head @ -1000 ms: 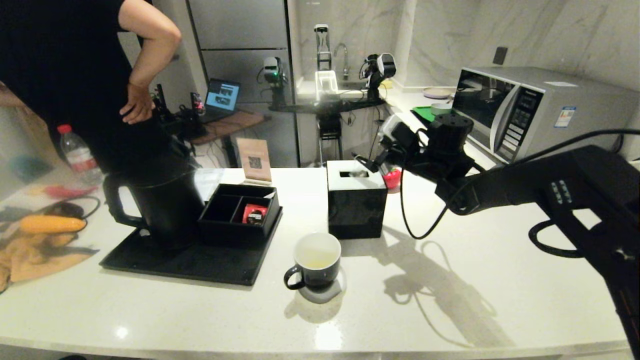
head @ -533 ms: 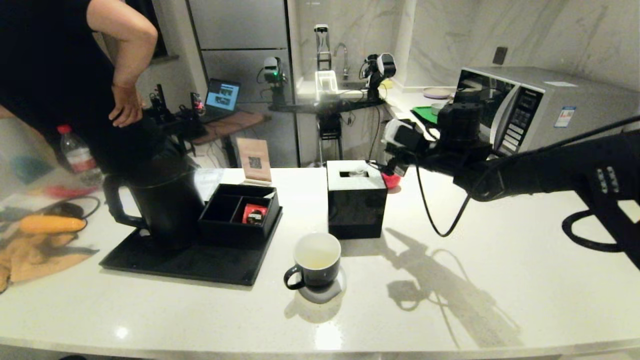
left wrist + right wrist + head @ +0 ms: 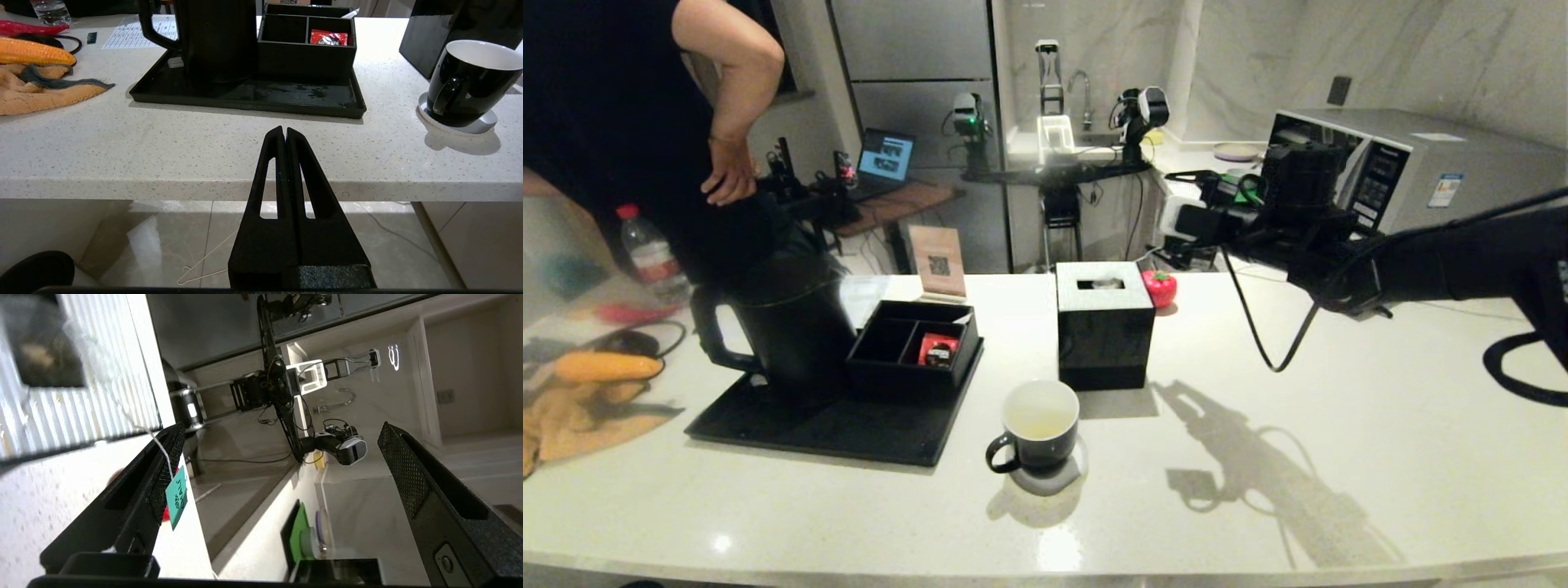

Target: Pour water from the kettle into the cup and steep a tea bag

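Note:
The black kettle point(image 3: 792, 327) point(image 3: 216, 36) stands on a black tray point(image 3: 849, 429) at the left. On a pale coaster sits the dark cup point(image 3: 1041, 425) point(image 3: 470, 81), holding a little pale yellowish liquid. No stream of water shows. My right gripper point(image 3: 1184, 192) point(image 3: 282, 428) hangs open in the air, right of and above the tissue box point(image 3: 1104, 322). A teal tag point(image 3: 176, 496) clings to one finger. Its thin string point(image 3: 118, 402) runs toward the box's top slot, where a blurred brownish lump point(image 3: 39, 353) lies; I cannot tell if that is the tea bag. My left gripper point(image 3: 284, 130) is shut, parked above counter height, just off the counter's front edge.
A black organiser with a red packet point(image 3: 939, 349) sits on the tray. A small red ornament point(image 3: 1160, 287) stands behind the tissue box. A person point(image 3: 645, 122) stands at the far left, a microwave point(image 3: 1405, 175) at the back right. Cloth and toy corn point(image 3: 605, 366) lie left.
My right arm has risen and drawn back to the right, away from the tissue box top. The person has shifted slightly. Kettle and cup have not moved.

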